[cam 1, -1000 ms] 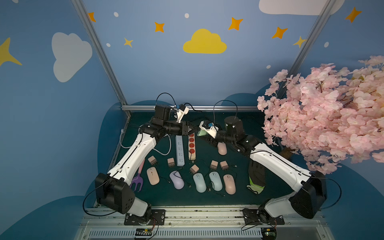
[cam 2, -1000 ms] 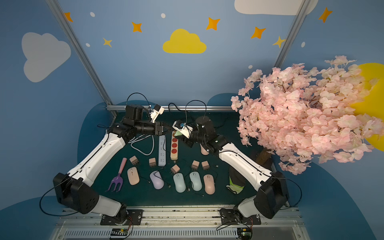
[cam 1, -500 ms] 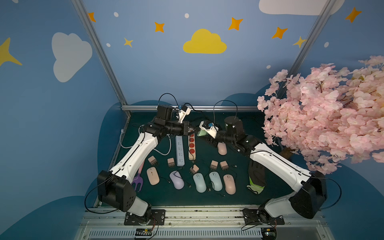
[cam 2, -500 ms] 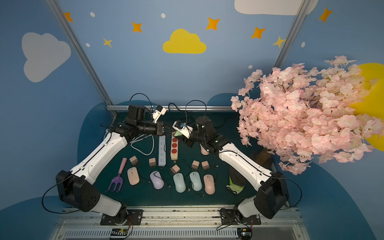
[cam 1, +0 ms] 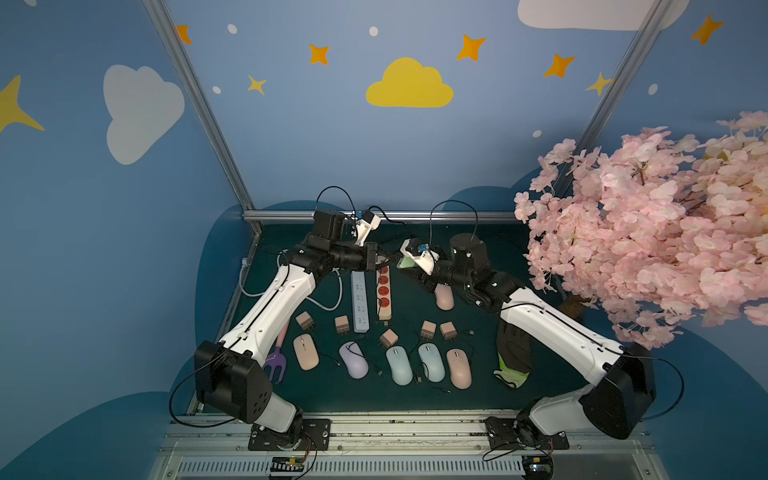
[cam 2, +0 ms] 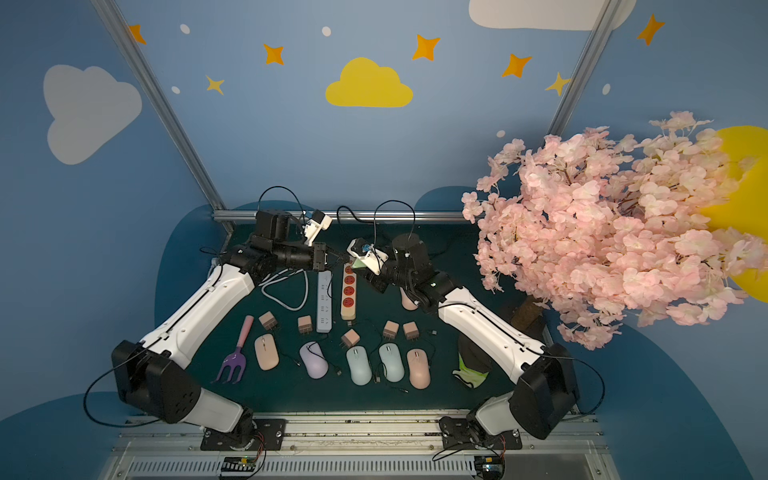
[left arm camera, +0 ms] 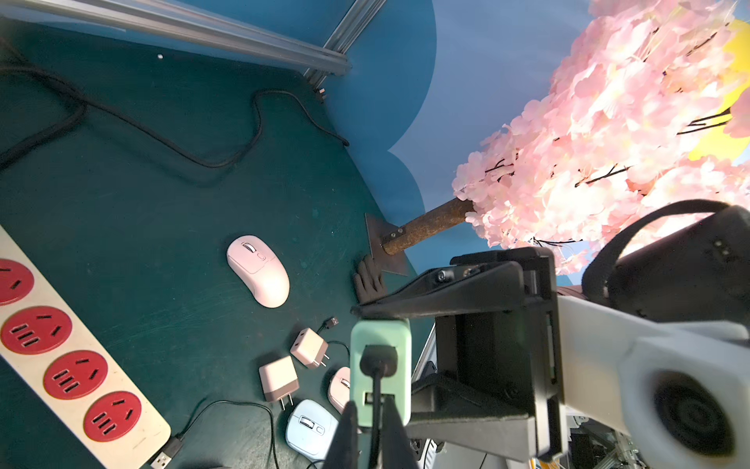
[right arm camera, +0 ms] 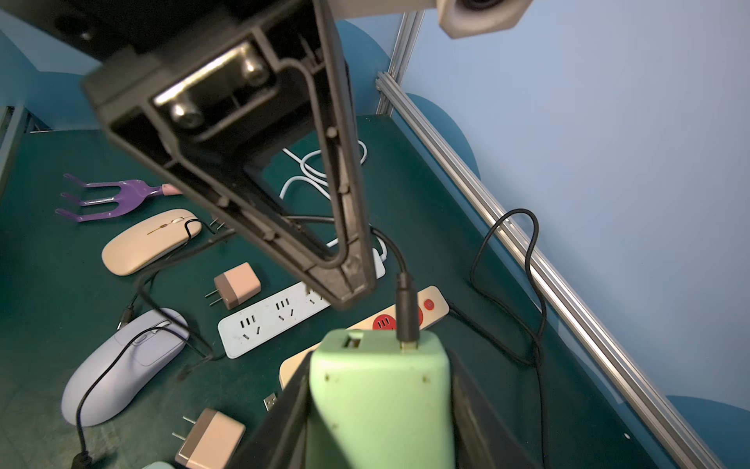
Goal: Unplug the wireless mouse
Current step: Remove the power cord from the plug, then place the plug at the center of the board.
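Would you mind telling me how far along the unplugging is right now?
Done: the right gripper holds the mint-green charger block aloft. In hand: the left gripper is still open around the thin black cable just behind its plug. Left: the plug is still seated in the block, so the pull remains.

No word, brand name or number is legible on any item in the four views. One sign can be read: a white power symbol on the red button [right arm camera: 429, 303], which sits at the end of the beige power strip [right arm camera: 440, 312] and shows in the right wrist view. In both top views and in the left wrist view the strip's markings are too small or out of frame, so nothing is readable there.
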Tool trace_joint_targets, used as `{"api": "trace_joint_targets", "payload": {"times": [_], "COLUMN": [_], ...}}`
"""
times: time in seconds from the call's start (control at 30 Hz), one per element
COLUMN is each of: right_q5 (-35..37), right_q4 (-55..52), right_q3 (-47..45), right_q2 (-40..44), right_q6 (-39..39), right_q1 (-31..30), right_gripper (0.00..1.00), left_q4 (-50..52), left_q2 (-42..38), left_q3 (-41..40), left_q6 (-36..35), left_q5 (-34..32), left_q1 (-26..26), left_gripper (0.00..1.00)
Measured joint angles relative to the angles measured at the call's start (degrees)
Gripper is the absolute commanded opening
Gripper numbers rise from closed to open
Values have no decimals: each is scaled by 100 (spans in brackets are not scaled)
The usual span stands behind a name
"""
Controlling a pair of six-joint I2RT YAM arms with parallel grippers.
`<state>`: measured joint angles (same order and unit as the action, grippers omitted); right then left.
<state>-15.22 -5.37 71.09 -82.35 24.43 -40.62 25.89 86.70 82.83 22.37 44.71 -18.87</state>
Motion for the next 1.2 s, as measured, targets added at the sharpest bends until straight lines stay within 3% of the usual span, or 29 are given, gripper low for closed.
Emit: {"api": "trace_joint_targets", "payload": {"times": [0.87,1.03,1.2], "right_q5": [492,717,1056], "right_q4": [-411,-669,-1521], "right_q3": [-330,-271,179], "right_q2": [63,-44,-785], "right_q6": [-118,-1027,-2564], "right_q1": [-2,-2,-2], "right_gripper": [0,0,0], "left_q4": [-365,-286,-87], "left_q2": [-610,-684,-848], "left_q3": [-306,-400,-492], "left_q6": [254,205,79], "left_q5": [-518,-927,-1587], "left_q1": [599,597,592], "left_gripper": [4,4,4]}}
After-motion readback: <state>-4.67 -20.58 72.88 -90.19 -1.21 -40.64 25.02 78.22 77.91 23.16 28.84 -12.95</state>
